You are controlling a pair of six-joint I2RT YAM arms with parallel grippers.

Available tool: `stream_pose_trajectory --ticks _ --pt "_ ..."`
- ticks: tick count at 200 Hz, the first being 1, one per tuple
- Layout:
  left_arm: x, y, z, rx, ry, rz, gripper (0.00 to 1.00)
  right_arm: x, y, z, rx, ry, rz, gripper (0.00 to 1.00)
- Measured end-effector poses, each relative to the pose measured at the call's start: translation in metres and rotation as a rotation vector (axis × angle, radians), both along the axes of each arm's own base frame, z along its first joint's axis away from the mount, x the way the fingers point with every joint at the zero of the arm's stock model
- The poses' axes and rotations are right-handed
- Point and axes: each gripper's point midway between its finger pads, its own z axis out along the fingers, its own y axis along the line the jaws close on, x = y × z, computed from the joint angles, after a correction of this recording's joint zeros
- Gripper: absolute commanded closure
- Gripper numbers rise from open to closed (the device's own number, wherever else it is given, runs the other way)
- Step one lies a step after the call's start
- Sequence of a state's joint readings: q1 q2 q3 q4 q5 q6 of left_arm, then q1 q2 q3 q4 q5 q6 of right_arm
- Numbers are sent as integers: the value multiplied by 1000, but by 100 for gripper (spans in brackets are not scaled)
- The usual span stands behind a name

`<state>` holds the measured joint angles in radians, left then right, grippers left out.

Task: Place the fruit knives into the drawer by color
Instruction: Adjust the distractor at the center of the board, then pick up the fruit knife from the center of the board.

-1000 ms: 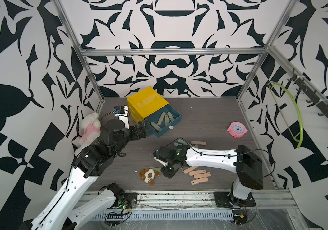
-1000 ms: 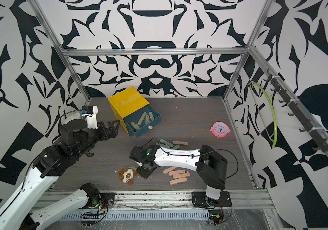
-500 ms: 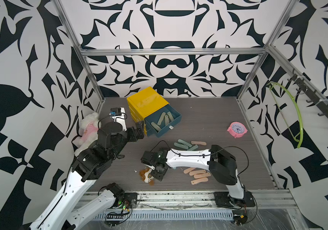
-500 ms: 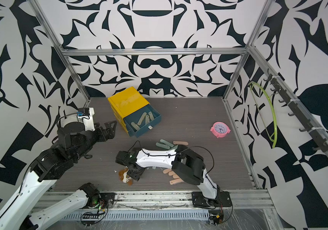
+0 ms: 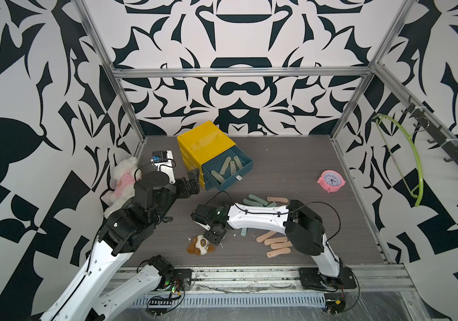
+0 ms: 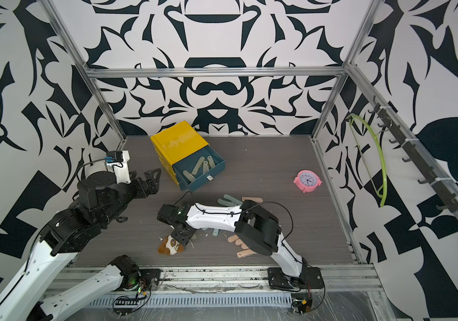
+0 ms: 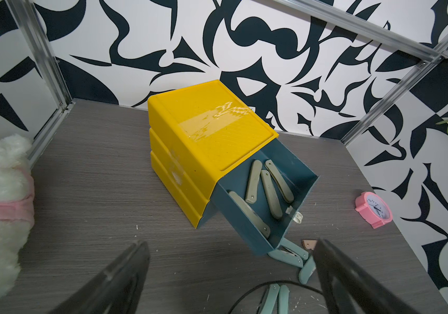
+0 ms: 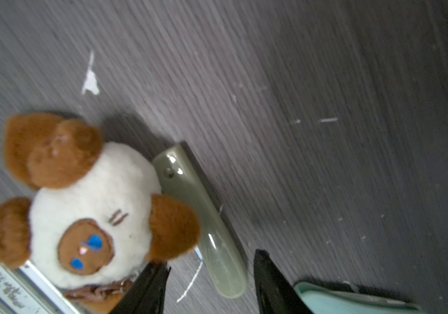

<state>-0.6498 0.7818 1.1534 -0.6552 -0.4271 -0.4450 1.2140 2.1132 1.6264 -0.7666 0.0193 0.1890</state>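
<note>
The right gripper [image 8: 212, 261] hangs low over the table [image 5: 291, 166] with its two fingers [image 8: 271, 282] about half way apart. It holds nothing. One end of an olive green knife [image 8: 198, 217] lies between the fingertips, and a bit of table shows on each side of it. This knife lies flat on the table. Its long side runs along the brown and white toy [image 8: 89, 195] and touches the toy's brown ear. Its other end, the one with a small round dot, points away from the gripper. The left gripper [image 7: 230, 243] is up in the air near the yellow box [image 7: 209, 122]. Its fingers [image 7: 124, 271] are as wide apart as they go, and it holds nothing. The blue drawer [image 7: 244, 228] at the top of the box is pulled out. Four green knives [image 7: 270, 194] lie flat in it. Three lie side by side and run from the front of the drawer to the back, and one lies by the side wall. Five peach knives [image 5: 278, 252] show in a top view: four close together near the front of the table and one further back. Some teal knives [image 5: 258, 198] lie beside that one, but the right arm hides part of them, so I cannot count them all. There is one pink clock [image 5: 331, 181].
</note>
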Motion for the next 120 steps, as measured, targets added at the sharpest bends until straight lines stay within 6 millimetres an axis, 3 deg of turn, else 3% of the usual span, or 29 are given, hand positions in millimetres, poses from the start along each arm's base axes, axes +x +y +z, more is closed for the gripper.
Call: stream_pose_trajectory --ticks 120 --pt "3 0 -4 12 11 8 1 -8 -15 -19 -72 59 60 58"
